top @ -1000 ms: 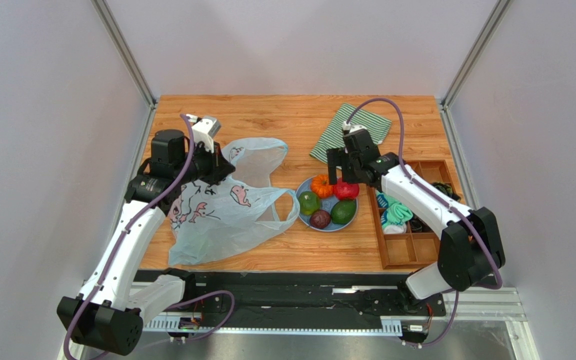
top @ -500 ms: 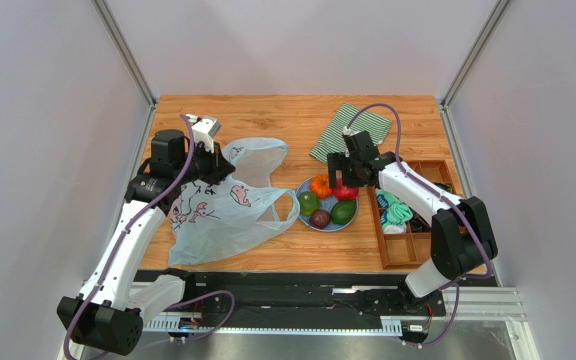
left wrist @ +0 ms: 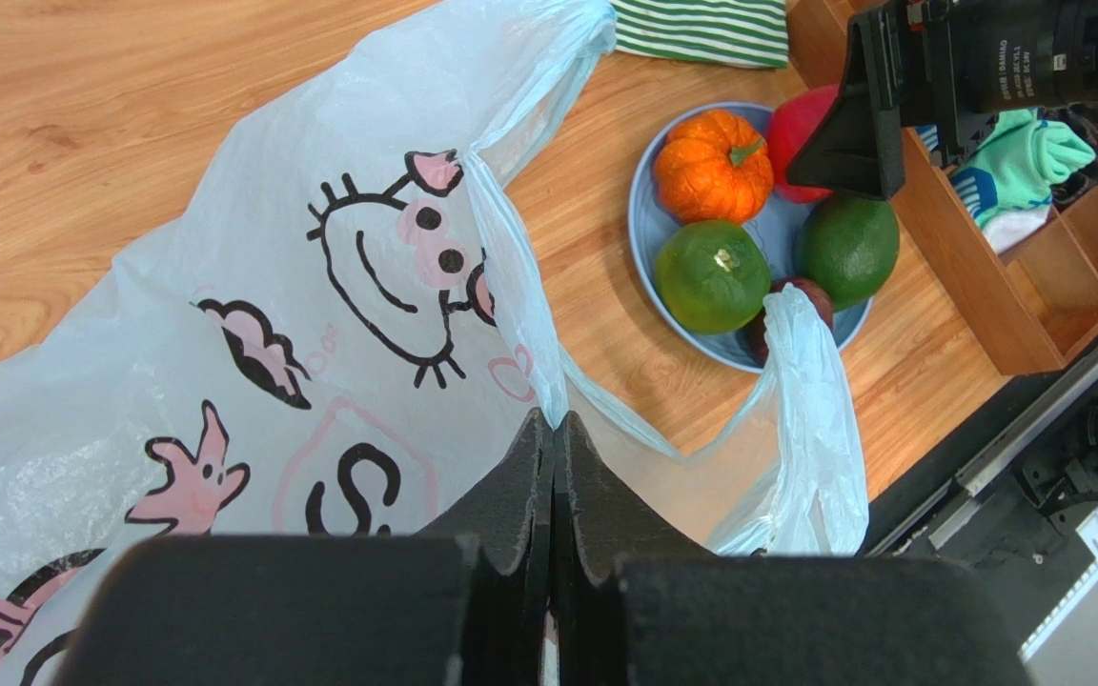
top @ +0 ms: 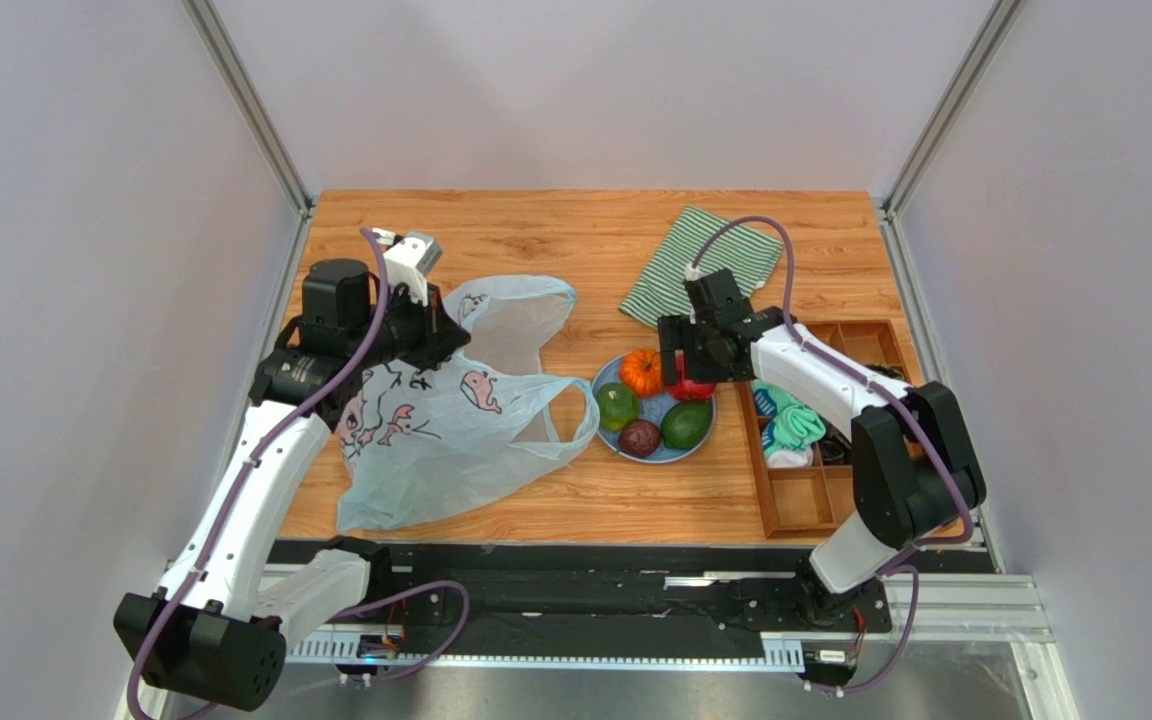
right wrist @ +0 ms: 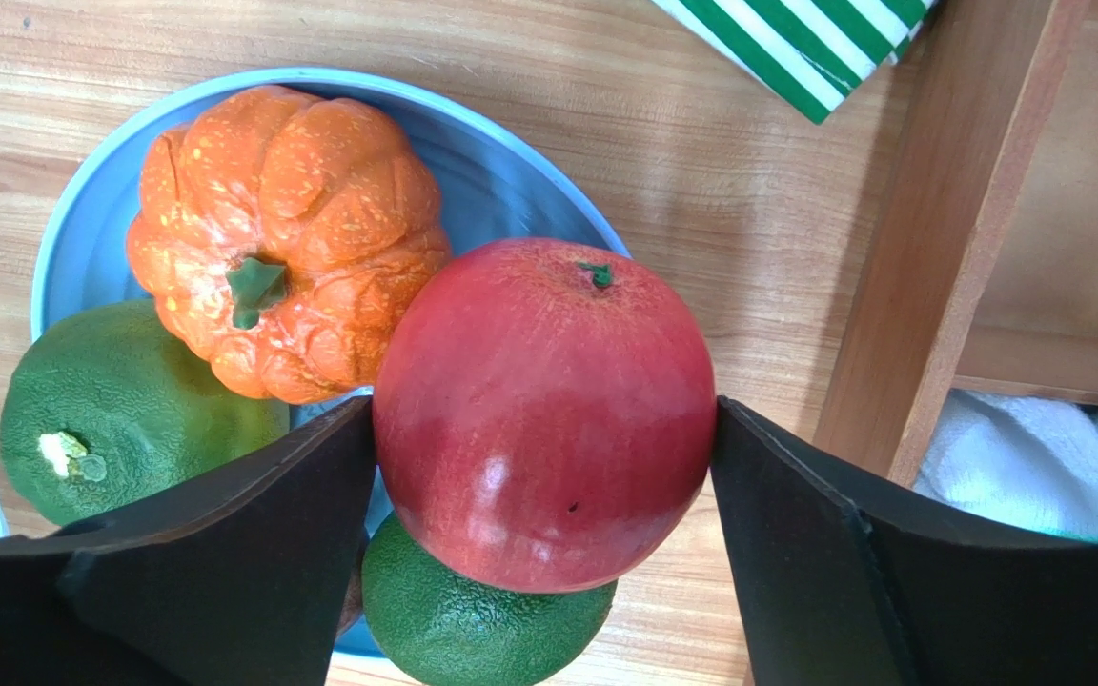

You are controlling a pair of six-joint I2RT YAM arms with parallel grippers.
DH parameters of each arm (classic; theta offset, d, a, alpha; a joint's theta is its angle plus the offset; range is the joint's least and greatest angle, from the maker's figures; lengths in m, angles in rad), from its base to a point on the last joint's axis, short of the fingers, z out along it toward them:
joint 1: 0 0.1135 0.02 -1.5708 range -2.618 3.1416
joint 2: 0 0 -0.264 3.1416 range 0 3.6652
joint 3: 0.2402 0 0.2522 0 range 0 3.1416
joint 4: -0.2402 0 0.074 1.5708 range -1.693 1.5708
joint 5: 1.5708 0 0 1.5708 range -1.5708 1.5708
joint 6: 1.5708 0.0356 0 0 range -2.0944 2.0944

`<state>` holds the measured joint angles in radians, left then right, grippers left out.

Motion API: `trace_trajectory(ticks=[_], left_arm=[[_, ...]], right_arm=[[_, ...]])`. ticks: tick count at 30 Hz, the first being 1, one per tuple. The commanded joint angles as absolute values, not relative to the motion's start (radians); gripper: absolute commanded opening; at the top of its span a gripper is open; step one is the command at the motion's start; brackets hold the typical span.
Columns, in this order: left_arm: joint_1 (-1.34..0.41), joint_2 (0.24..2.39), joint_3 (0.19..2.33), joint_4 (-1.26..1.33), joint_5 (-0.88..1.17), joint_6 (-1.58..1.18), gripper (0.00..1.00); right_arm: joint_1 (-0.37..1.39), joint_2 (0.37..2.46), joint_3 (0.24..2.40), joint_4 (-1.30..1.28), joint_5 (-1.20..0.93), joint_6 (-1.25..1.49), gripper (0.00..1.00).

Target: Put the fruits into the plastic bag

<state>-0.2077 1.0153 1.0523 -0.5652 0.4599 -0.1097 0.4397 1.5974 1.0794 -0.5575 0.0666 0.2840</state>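
The plastic bag [top: 447,420] lies crumpled at the left, also in the left wrist view [left wrist: 297,329]. My left gripper [top: 432,333] [left wrist: 554,422] is shut on the bag's rim. The blue plate [top: 657,458] holds an orange fruit [top: 642,371] [right wrist: 290,236], a green one [top: 618,405] [right wrist: 111,400], a dark green one [top: 686,425] [right wrist: 476,622] and a dark purple one [top: 639,438]. My right gripper [top: 683,375] [right wrist: 543,415] is low over the plate with both fingers pressed against the red apple [right wrist: 548,358]. No grapes show.
A green striped cloth [top: 702,263] lies behind the plate. A wooden compartment tray [top: 823,495] with small items stands right of the plate, close to my right gripper. One bag handle [left wrist: 813,415] loops near the plate's left rim.
My right arm has moved down and slightly toward the front onto the plate, bringing its fingers around the red apple. The left arm and bag have not moved.
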Motion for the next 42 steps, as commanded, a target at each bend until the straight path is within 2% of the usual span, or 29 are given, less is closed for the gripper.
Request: trace_trajectory(ticks=[1,2,5,17,20,22,24,27,35,42], left_arm=[[-0.202,1.008,1.078,-0.554,0.456,-0.101,0.0],[-0.202,1.008,1.078,-0.554,0.456,-0.101,0.0],[-0.202,1.008,1.078,-0.554,0.456,-0.101,0.0],[-0.202,1.006,1.078,-0.555,0.46,-0.1,0.0],[-0.204,1.006,1.078,-0.554,0.466,-0.1,0.0],[-0.202,1.006,1.078,-0.551,0.474,-0.1,0.0],[-0.202,1.006,1.078,-0.549,0.485,-0.098,0.0],[-0.204,1.006,1.077,-0.548,0.491,-0.095,0.0],[-0.202,1.005,1.078,-0.546,0.502,-0.095,0.0],[-0.202,1.005,1.078,-0.546,0.5,-0.097,0.0]], right_arm=[[0.434,1.591,1.077,-0.532,0.083,0.29,0.82],[0.434,1.588,1.077,-0.535,0.084,0.288,0.76],[0.434,1.578,1.075,-0.543,0.095,0.284,0.67],[0.445,1.367,1.077,-0.557,0.1,0.287,0.49],[0.459,1.286,1.051,-0.468,0.016,0.291,0.47],[0.463,1.269,1.011,-0.332,-0.156,0.302,0.44],[0.462,1.304,0.999,-0.209,-0.327,0.328,0.43],[0.472,1.418,1.064,-0.181,-0.469,0.362,0.4],[0.587,1.63,1.281,-0.161,-0.526,0.373,0.4],[0.742,1.743,1.33,-0.167,-0.568,0.368,0.4]])
